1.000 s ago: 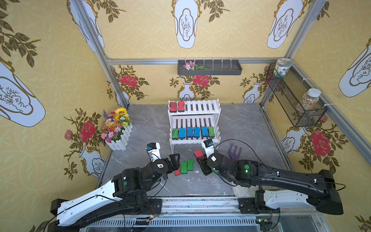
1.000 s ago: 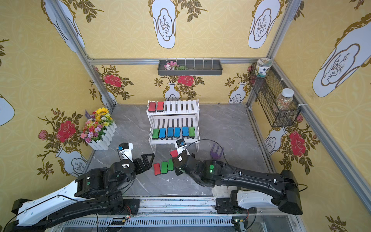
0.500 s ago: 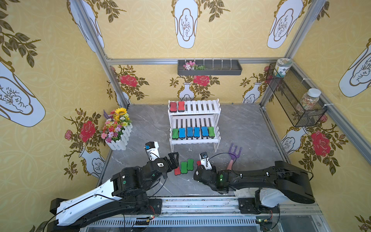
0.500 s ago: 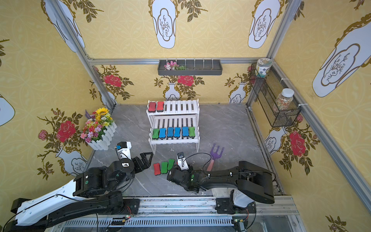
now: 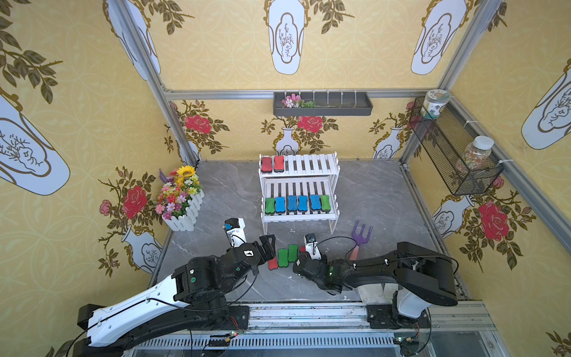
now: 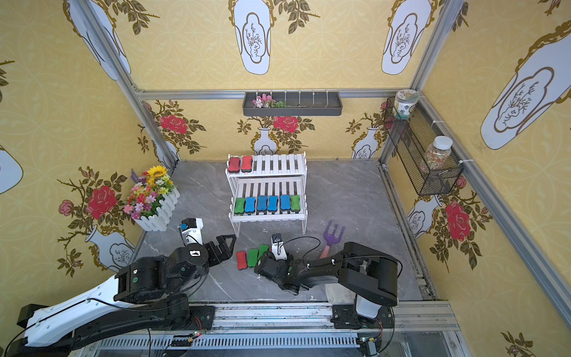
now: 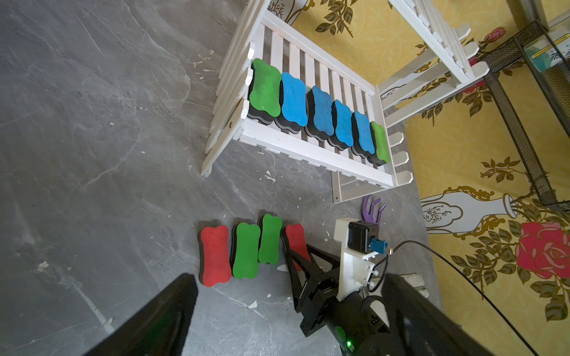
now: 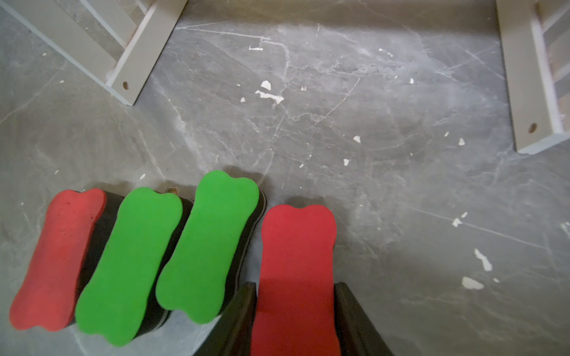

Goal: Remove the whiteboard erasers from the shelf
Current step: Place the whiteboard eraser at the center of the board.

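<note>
We are lowering the red eraser to the bench beside three others, right jaws gripping it, left jaws gaping; eight are waiting on the shelf.

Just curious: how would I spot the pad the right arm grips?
Find the white slatted two-tier shelf; in front of it four bone-shaped pads form a row. It is the red-topped pad nearest the purple three-pronged fork, the only one clamped in the black right gripper.
</note>
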### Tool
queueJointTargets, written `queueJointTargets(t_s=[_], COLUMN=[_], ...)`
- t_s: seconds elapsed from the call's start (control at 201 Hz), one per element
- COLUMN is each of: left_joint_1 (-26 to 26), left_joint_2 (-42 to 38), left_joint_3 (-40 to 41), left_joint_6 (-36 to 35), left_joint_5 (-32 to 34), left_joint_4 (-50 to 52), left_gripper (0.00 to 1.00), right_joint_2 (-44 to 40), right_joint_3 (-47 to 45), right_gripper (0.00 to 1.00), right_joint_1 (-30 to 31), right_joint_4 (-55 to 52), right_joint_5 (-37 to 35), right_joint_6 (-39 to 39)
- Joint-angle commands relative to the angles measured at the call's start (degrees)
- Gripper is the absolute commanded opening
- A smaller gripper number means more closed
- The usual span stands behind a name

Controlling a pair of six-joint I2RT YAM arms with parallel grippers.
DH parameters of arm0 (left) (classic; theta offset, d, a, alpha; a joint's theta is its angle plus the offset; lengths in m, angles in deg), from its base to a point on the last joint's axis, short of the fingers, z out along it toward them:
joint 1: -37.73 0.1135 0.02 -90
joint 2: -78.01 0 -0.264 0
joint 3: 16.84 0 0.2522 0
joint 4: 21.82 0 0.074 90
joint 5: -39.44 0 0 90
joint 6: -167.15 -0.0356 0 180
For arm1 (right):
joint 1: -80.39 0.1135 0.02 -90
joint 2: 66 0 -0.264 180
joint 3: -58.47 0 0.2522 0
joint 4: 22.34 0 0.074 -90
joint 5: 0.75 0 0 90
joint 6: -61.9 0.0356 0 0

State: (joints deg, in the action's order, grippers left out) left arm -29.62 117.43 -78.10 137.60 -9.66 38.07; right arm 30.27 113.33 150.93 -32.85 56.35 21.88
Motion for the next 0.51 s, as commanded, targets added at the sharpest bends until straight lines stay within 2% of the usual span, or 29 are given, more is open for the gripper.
queueJointTargets(t_s=[0.0, 0.119, 0.324, 0.503], left_joint_1=[0.12, 0.12, 0.12, 0.12], left_joint_2=[-0.01, 0.04, 0.6, 0.96], left_joint_3=[0.26, 0.22, 0.24, -0.27], left_joint_6=[-0.41, -0.4, -0.36, -1.19], left_joint_5=[0.39, 0.4, 0.05, -0.54], left_joint_4=[-0.43, -0.59, -0.78, -1.07], left_gripper=[1.0, 1.0, 1.0, 1.0], right_joint_2=[0.51, 0.79, 1.03, -3.54], right_joint_3=[0.3, 0.98, 1.05, -0.07], right_gripper=[0.46, 0.49, 0.5, 0.54], right_joint_1=[0.29, 0.47, 0.12, 0.35], right_joint_4=[1.96, 1.78, 2.25, 0.09], right_joint_5=[0.36, 0.57, 0.85, -0.64], right_joint_6=[1.16, 0.74, 0.98, 2.14])
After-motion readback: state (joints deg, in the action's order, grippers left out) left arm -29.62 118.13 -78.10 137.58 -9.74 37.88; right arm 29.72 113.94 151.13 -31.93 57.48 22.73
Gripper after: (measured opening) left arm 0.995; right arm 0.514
